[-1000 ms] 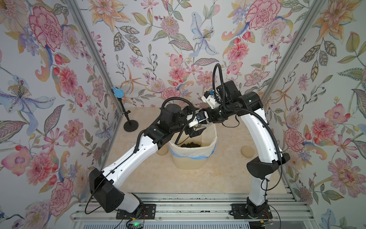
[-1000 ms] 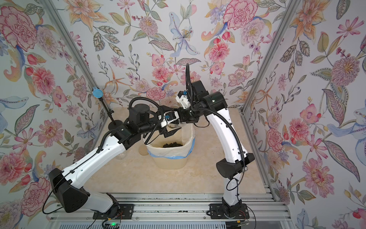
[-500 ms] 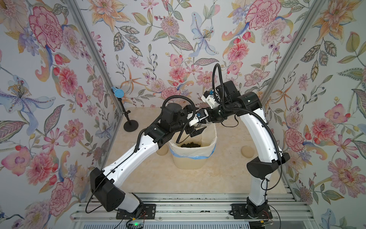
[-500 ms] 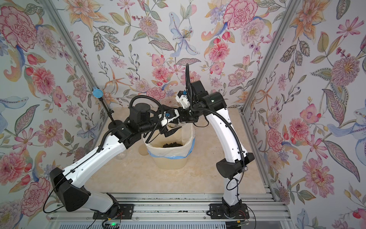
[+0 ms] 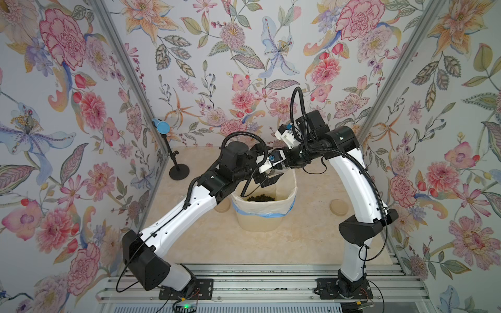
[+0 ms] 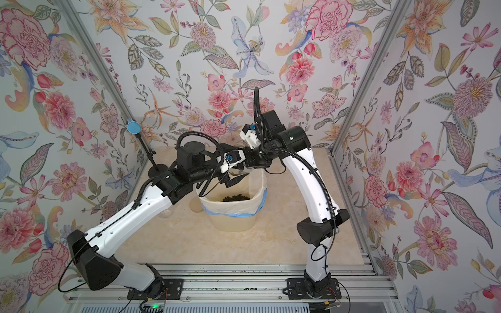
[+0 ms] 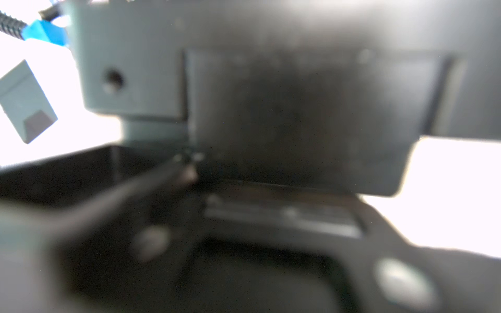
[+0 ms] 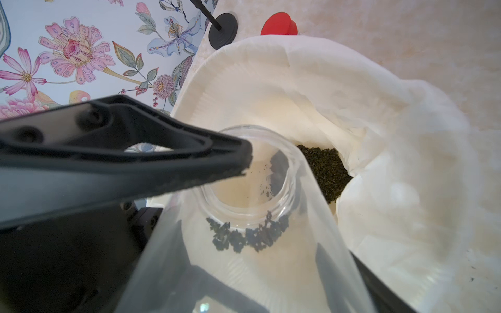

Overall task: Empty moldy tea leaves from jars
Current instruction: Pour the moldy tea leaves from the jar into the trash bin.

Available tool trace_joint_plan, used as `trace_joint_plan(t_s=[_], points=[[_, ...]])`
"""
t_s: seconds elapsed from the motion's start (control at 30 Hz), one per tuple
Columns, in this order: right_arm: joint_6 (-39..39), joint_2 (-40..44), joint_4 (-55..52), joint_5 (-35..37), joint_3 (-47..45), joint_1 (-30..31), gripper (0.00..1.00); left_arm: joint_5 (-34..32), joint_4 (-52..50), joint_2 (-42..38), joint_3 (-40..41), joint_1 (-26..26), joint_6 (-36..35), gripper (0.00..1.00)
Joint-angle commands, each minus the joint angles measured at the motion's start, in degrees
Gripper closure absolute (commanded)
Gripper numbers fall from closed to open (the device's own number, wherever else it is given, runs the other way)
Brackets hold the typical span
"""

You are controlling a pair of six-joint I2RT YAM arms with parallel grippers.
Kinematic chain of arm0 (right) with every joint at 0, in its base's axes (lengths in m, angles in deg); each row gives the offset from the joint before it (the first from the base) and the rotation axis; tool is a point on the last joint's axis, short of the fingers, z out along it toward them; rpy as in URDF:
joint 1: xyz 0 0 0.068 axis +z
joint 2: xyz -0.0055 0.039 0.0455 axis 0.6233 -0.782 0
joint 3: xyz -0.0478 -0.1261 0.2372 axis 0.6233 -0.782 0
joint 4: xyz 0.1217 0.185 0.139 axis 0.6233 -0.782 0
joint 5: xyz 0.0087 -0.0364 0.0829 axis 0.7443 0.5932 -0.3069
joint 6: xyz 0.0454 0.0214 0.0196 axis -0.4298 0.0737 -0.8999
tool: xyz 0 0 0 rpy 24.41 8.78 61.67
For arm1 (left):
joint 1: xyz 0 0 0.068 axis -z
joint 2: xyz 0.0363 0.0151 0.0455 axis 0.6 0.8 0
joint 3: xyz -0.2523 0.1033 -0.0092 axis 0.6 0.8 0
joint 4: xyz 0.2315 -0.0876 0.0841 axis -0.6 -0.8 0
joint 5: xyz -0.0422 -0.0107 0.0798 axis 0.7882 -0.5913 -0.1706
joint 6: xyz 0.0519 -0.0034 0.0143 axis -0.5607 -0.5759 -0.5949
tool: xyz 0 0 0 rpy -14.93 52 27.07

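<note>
My right gripper (image 8: pixel 257 273) is shut on a clear jar (image 8: pixel 252 238), tipped mouth-down over the cream bin (image 5: pixel 264 219). A few clumps of dark tea leaves (image 8: pixel 244 235) cling inside the jar's shoulder. More tea leaves (image 5: pixel 260 198) lie heaped in the bin's white liner (image 8: pixel 379 189). My left gripper (image 5: pixel 268 164) is open and close against the right gripper (image 5: pixel 279 170) above the bin. One of its black fingers (image 8: pixel 189 154) reaches to the jar's mouth. The left wrist view shows only blurred dark gripper parts.
A red cap (image 8: pixel 279 24) lies on the table left of the bin. One beige lid (image 5: pixel 338 207) lies right of the bin and another (image 5: pixel 222 208) left of it. A black stand (image 5: pixel 179 172) with a blue disc is at the back left.
The left arm's wrist has stayed in place. The right arm and the tipped jar have stayed where they were.
</note>
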State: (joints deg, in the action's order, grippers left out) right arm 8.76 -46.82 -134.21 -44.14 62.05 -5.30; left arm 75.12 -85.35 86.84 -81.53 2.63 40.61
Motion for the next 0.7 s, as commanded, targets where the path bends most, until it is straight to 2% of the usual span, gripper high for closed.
trace_joint_plan(t_s=[0.0,0.33,0.5,0.57,0.67], points=[[-0.59,4.41,1.24,-8.48,0.25,1.22,0.59,-4.81,-4.19,2.68,0.24,-0.28,-2.59,0.00],[-1.71,4.26,2.02,-11.80,0.65,0.68,0.59,-8.77,-1.51,3.62,1.59,-0.31,-1.90,0.01],[-1.76,4.32,2.02,-12.03,0.23,0.84,0.59,-8.81,-1.81,4.32,-0.05,-0.52,-0.78,0.16],[-1.76,4.32,1.96,-12.03,0.23,0.86,0.59,-8.13,-1.96,6.33,-0.76,-0.64,-0.57,0.29],[-1.76,4.41,1.95,-11.81,0.23,0.77,0.58,-5.99,-0.51,5.83,-0.18,-1.01,0.14,0.34]])
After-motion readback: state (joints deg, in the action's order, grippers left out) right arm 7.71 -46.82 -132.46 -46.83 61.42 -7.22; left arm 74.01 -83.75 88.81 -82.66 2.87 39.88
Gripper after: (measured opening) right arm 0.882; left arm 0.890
